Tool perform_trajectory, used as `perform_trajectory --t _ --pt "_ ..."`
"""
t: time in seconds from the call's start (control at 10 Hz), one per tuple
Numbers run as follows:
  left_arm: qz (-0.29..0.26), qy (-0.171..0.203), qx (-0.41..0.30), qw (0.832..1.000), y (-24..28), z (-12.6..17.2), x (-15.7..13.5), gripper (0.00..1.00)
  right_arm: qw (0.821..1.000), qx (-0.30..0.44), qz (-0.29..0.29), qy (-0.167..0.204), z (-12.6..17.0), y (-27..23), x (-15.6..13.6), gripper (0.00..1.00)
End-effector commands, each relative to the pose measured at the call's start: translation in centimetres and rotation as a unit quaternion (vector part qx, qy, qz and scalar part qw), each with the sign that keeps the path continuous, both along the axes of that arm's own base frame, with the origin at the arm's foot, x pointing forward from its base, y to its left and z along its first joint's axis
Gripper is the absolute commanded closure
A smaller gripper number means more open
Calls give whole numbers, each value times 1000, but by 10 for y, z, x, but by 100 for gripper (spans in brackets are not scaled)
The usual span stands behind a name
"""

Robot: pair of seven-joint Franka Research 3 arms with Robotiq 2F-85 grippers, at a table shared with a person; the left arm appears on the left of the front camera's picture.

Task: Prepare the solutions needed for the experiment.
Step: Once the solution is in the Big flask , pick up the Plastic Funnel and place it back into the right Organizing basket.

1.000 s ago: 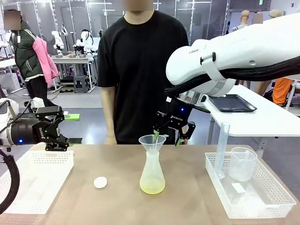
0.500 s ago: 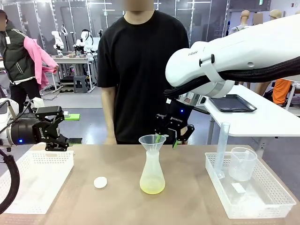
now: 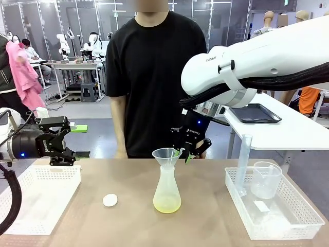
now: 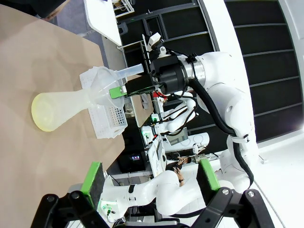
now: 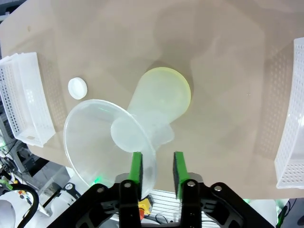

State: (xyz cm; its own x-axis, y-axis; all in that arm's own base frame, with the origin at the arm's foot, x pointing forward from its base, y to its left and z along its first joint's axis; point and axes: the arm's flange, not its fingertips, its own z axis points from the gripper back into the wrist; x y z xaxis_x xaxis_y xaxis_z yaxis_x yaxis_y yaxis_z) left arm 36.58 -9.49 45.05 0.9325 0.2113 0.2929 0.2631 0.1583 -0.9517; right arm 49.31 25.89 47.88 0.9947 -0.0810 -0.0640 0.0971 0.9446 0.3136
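A translucent conical flask [image 3: 167,191] stands mid-table with the pale yellow-green solution [image 3: 167,207] tinting its bottom. A clear funnel [image 3: 166,154] sits in its neck. My right gripper [image 3: 183,154] is at the funnel's far right rim. In the right wrist view its green pads [image 5: 137,167] stand narrowly apart with the funnel's rim [image 5: 151,166] between them, above the flask [image 5: 161,97]. My left gripper [image 3: 77,140] hovers open and holds nothing above the left basket. In the left wrist view the flask [image 4: 57,107] lies well beyond the left gripper [image 4: 149,175].
A small white round cap [image 3: 110,200] lies left of the flask. A white basket [image 3: 31,206] sits at the left. A tray [image 3: 288,231] at the right holds a tall cylinder [image 3: 242,164] and a beaker [image 3: 266,180]. A person [image 3: 154,77] stands across the table.
My right gripper's fingers have drawn together around the funnel's rim and lowered slightly. The left arm has not moved.
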Motion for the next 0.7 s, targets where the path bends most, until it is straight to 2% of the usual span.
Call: perform_trajectory --t 0.0,0.1,0.2,0.6 --pt "2 4 -12 1000 -2 3 0 0 1000 -8 0 3 0 9 3 96" --pt "2 4 -12 1000 -2 3 0 0 1000 -7 3 3 0 10 3 93" --pt "2 4 -12 1000 -2 3 0 0 1000 -6 6 3 0 10 3 100" --pt "2 4 -12 1000 -2 3 0 0 1000 -2 4 2 5 12 -1 100"
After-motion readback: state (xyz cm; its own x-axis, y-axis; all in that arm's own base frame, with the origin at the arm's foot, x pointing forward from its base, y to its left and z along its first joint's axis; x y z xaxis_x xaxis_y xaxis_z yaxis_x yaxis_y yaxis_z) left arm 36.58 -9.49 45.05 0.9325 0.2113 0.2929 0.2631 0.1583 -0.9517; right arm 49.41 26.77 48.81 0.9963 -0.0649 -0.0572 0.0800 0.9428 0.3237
